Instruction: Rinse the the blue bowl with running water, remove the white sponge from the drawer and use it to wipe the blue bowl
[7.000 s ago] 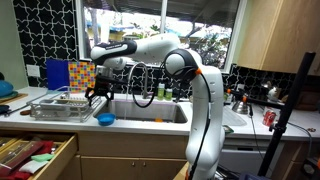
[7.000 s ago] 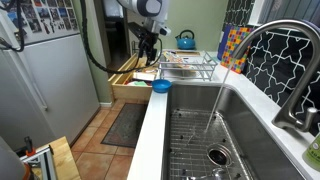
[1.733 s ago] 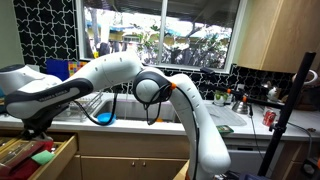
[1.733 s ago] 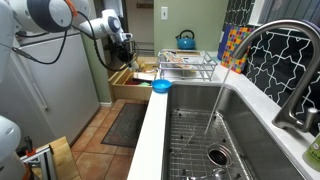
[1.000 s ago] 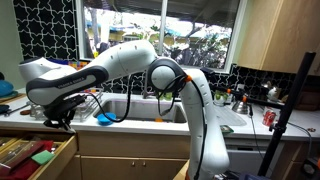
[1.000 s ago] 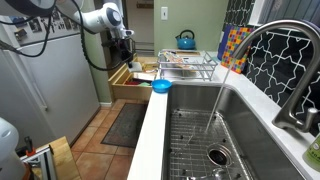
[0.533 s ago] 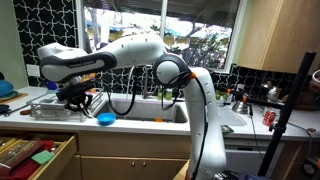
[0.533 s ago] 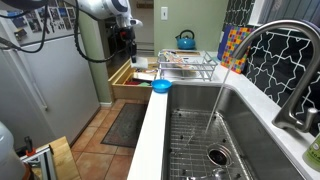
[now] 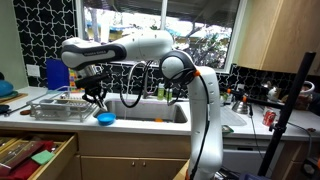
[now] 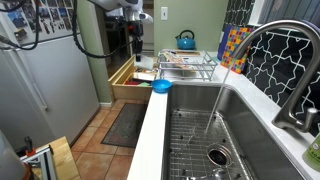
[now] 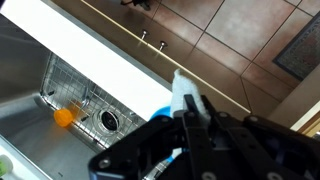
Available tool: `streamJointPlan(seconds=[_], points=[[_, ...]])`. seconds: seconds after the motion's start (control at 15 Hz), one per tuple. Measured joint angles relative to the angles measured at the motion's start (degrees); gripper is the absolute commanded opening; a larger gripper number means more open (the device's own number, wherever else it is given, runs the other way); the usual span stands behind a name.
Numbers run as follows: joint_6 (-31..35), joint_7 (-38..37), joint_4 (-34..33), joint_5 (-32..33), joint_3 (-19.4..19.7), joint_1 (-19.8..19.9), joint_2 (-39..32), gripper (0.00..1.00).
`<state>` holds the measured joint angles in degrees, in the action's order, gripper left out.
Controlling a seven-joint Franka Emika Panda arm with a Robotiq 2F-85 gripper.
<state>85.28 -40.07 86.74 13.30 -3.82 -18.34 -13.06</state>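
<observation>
The pincer (image 9: pixel 98 99) is shown clenched on the white sponge (image 11: pixel 183 90), a pale piece gripped between its jaws in the wrist view. Just below it, not touched, the blue bowl (image 9: pixel 105 120) is set on the counter edge (image 9: pixel 140 125) beside the sink (image 10: pixel 235 120). The drawer (image 10: pixel 128 92) is seen open. The sponge is judged fetched, the wiping not yet begun, the rinse unconfirmed.

My jaws hide most of the bowl (image 11: pixel 160 116) in the wrist view; an exterior view's edge cuts off the drawer (image 9: pixel 62 158).
</observation>
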Motion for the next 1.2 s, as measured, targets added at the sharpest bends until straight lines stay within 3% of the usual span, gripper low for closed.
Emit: streamJointPlan(seconds=[0.27, 0.33, 0.47, 0.53, 0.6, 1.2], points=[[1.9, 3.1, 2.3, -7.0, 0.2, 5.0, 0.4, 0.02], [2.6, 3.3, 2.7, -8.5, 0.4, 6.2, 0.4, 0.09], [4.4, 3.7, 3.7, -10.9, 0.6, 8.0, 0.4, 0.09], [4.8, 3.9, 3.9, -11.3, 0.7, 8.4, 0.4, 0.09], [4.9, 3.9, 4.0, -11.6, 0.7, 8.5, 0.4, 0.02], [5.5, 7.7, 1.9, -15.6, 1.4, 11.2, -3.3, 0.02]])
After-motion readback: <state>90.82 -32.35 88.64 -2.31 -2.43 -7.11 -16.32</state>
